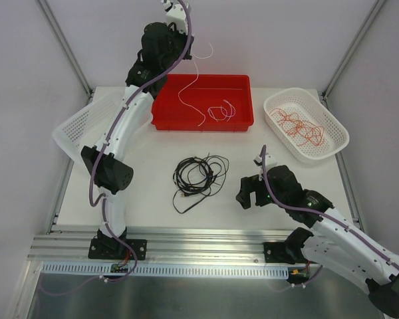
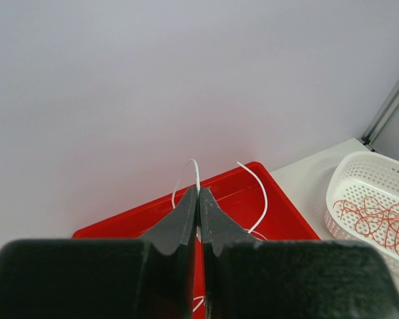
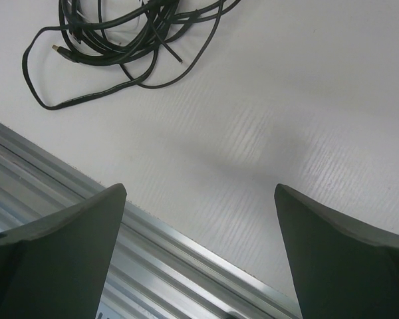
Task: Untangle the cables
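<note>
Claw first: my left claw (image 2: 198, 194) is clenched, fingertips pressed together, pinching a white cable (image 2: 197, 170) that loops out just above the tips. From overhead I see this claw raised high beyond the far side of the red tray (image 1: 203, 125), with the white cable hanging from it in a long curve down into the tray. A second pale cable (image 1: 221, 110) lies coiled on the tray floor, near the hanging one's lower end.

My right claw (image 3: 199, 193) is released, fingers spread wide with nothing between them, hovering low over the bench (image 3: 286, 100) close to the metal rail (image 3: 53, 173) at its near edge. The black cables (image 3: 113, 40) lie in a loose tangle on the bench just to its left, not touching it.

Further out, the red-orange cables (image 1: 298, 126) sit bunched in the white basket (image 1: 332, 123) at the right. Another white basket (image 1: 73, 129) lies tilted at the bench's left edge beside my left arm.
</note>
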Action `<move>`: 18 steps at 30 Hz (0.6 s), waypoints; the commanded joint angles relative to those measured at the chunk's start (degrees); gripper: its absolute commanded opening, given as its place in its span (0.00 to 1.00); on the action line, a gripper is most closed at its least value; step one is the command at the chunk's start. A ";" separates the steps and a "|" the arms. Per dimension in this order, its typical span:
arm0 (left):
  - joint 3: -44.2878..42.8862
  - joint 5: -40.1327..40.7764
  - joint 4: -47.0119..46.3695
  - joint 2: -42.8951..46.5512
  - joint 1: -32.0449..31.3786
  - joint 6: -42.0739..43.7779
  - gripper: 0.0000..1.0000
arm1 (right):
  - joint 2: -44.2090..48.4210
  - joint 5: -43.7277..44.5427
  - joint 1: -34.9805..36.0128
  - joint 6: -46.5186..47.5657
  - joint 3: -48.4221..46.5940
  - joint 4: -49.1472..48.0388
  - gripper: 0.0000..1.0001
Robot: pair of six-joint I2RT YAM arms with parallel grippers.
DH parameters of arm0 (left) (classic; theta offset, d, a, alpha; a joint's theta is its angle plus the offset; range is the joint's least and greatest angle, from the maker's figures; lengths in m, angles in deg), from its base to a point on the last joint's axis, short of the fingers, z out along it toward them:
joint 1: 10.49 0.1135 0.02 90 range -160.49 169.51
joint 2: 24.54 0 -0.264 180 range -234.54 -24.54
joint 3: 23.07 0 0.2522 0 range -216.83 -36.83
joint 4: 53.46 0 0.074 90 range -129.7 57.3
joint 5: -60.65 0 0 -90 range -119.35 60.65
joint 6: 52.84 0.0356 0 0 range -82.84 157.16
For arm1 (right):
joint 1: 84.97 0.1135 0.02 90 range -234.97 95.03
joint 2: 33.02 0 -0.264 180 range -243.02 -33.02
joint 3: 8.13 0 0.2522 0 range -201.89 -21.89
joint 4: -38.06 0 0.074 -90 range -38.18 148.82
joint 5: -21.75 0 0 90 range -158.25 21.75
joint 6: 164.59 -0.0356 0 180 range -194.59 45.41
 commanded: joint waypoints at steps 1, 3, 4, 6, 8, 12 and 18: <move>3.01 -2.06 -6.10 -2.31 1.52 -1.98 0.00 | -1.38 -1.43 0.33 0.36 -1.74 -4.03 0.99; 5.13 -1.53 -6.72 -4.59 2.32 -1.98 0.00 | -2.00 -1.43 0.24 0.01 -1.21 -4.65 0.99; 7.32 -1.53 -6.63 -5.82 2.58 -2.24 0.00 | -2.27 -1.43 0.24 0.01 -1.12 -4.74 1.00; 9.87 -1.44 -6.63 -6.97 3.20 -2.33 0.01 | -2.53 -1.52 0.33 -0.08 -1.12 -4.83 1.00; 13.92 -1.44 -6.63 -7.85 3.63 -4.68 0.04 | -2.45 -1.52 0.33 -0.26 -1.21 -4.83 0.99; 20.07 -2.58 -6.37 -6.71 3.81 -6.54 0.26 | -1.74 -3.19 0.24 -0.52 -1.56 -4.04 1.00; 28.67 -4.51 -5.58 2.33 3.73 -9.27 0.75 | 0.98 -2.75 0.33 -1.58 -2.26 -2.29 1.00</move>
